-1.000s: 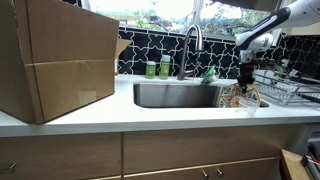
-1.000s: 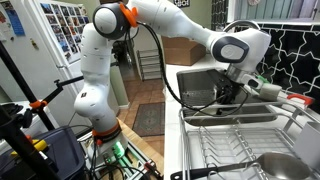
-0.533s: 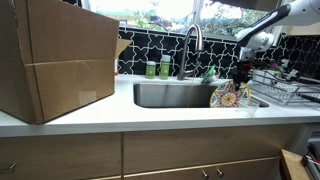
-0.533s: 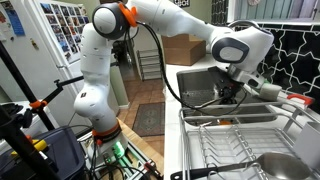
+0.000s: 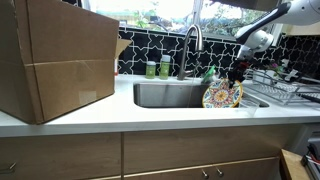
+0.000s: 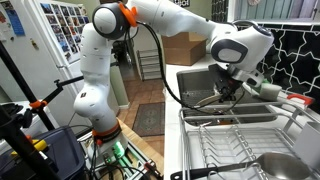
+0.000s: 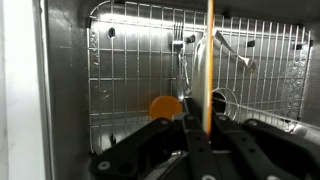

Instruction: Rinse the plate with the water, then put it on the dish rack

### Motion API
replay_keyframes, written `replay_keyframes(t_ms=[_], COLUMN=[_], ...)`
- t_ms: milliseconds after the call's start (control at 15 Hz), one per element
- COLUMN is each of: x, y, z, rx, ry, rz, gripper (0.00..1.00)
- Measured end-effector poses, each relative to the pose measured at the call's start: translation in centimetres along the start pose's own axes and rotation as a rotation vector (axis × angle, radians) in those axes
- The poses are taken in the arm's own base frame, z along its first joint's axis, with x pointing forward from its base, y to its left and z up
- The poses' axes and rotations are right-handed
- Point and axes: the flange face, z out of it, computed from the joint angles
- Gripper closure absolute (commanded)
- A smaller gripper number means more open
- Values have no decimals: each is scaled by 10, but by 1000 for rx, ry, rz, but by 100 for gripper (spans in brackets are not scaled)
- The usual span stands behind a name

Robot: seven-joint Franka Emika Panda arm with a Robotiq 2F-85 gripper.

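My gripper (image 5: 238,74) is shut on the top rim of the patterned plate (image 5: 222,95) and holds it upright over the right end of the sink (image 5: 170,95). In the wrist view the plate shows edge-on as a thin orange strip (image 7: 209,60) between my fingers (image 7: 200,135). In an exterior view my gripper (image 6: 232,88) hangs over the sink and the plate shows clearly below it. The wire dish rack (image 5: 280,88) stands on the counter beside the sink; it also shows in an exterior view (image 6: 235,150).
A big cardboard box (image 5: 55,60) stands on the counter. The faucet (image 5: 192,45) rises behind the sink, with bottles (image 5: 158,68) beside it. A wire grid (image 7: 140,70), utensils and an orange round thing (image 7: 165,107) lie in the sink bottom. A ladle (image 6: 270,165) lies in the rack.
My gripper has moved the plate away from the dish rack and farther over the sink, lifting it slightly. The plate has turned to face the camera more.
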Motion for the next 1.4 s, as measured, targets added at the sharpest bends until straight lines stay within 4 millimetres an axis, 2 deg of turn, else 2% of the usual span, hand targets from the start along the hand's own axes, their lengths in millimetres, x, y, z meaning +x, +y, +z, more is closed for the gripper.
replay_keyframes(t_ms=[200, 267, 533, 1000, 1400], x=[0, 0, 1, 9, 16], y=[0, 0, -3, -19, -21], z=[2, 2, 4, 12, 9], rx=[0, 0, 18, 197, 312], ry=[-3, -3, -4, 42, 86], rz=[0, 0, 1, -24, -57], gripper=[90, 97, 97, 97, 97])
